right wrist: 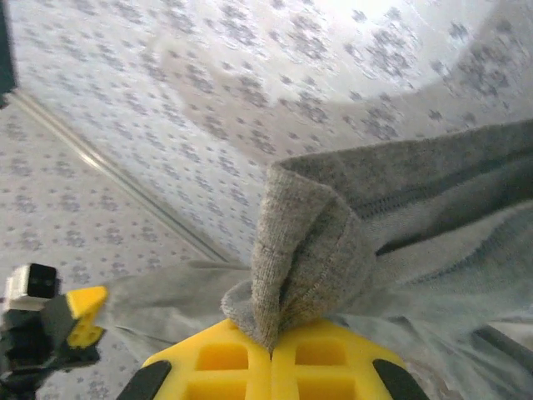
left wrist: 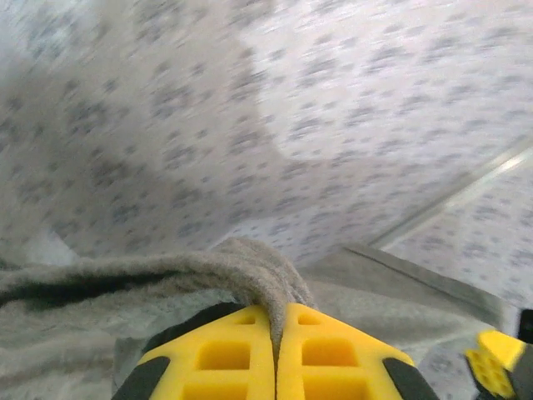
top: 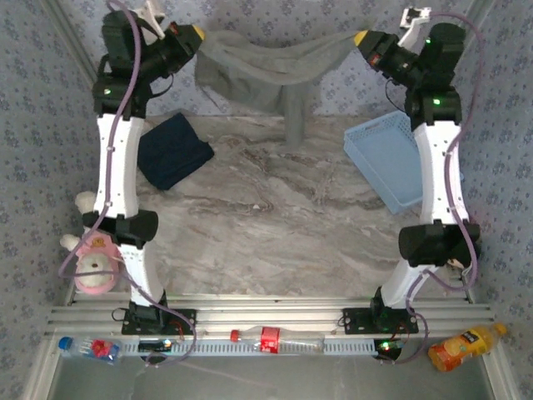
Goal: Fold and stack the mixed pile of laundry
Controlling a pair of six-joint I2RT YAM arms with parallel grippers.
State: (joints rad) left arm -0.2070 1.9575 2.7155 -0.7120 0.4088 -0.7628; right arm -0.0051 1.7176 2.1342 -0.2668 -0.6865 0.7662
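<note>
aloft, soft grey-olive garment (top: 254,73) sagging between left end effector (top: 198,35) and right end effector (top: 360,38), both clamped tight on bunched knit; navy t-shirt (top: 173,152) folded on marbled bench (top: 275,221).

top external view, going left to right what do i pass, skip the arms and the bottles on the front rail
plush toy → folded dark navy T-shirt → grey-olive garment hanging at the back → light blue plastic basket

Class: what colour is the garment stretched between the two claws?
The garment is grey-olive, seen best in the right wrist view.
</note>
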